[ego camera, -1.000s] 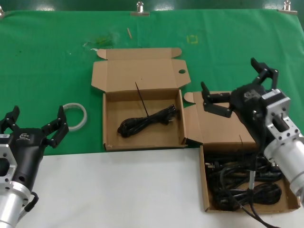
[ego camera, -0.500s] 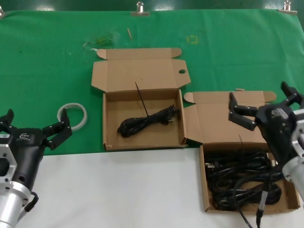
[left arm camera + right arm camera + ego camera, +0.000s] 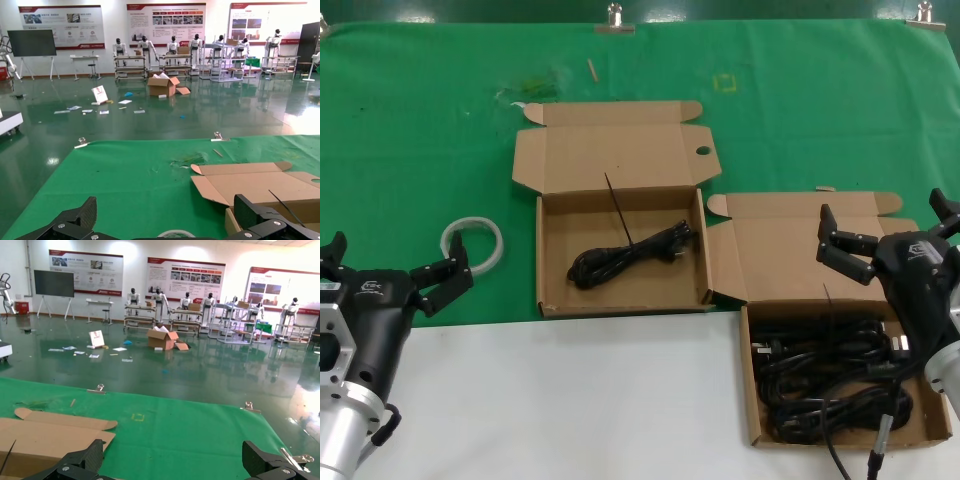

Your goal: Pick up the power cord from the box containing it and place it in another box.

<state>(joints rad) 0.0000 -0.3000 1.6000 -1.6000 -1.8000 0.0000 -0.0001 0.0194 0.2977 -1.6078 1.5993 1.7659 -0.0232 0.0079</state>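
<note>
Hovering with its fingers spread wide and empty, the right gripper (image 3: 890,235) hangs over the raised lid of the right-hand box (image 3: 752,395), at the right edge of the table. Below it, that box holds a thick tangle of black cords (image 3: 830,385) filling most of its tray. In the right wrist view the two black fingertips (image 3: 75,462) stand well apart at the lower edge, with green cloth (image 3: 190,435) and a cardboard flap (image 3: 60,420) beyond them.

The left gripper (image 3: 388,268) waits at the table's near left corner, fingers likewise splayed and holding nothing, just beside a white ring (image 3: 473,243) lying on the cloth. Its wrist view shows both fingertips (image 3: 80,220) wide apart, the ring's edge (image 3: 175,233) between them, and open lid flaps (image 3: 250,182) farther off.

The power cord (image 3: 630,255) lies in the middle box (image 3: 545,260), a slim coiled bundle stretched diagonally across the tray floor, its thin tie (image 3: 617,215) pointing toward the lid. A round hole (image 3: 703,151) marks that lid's right wing flap. The two boxes sit side by side, corners nearly touching, the cloth giving way to a white surface (image 3: 570,400) in front.
</note>
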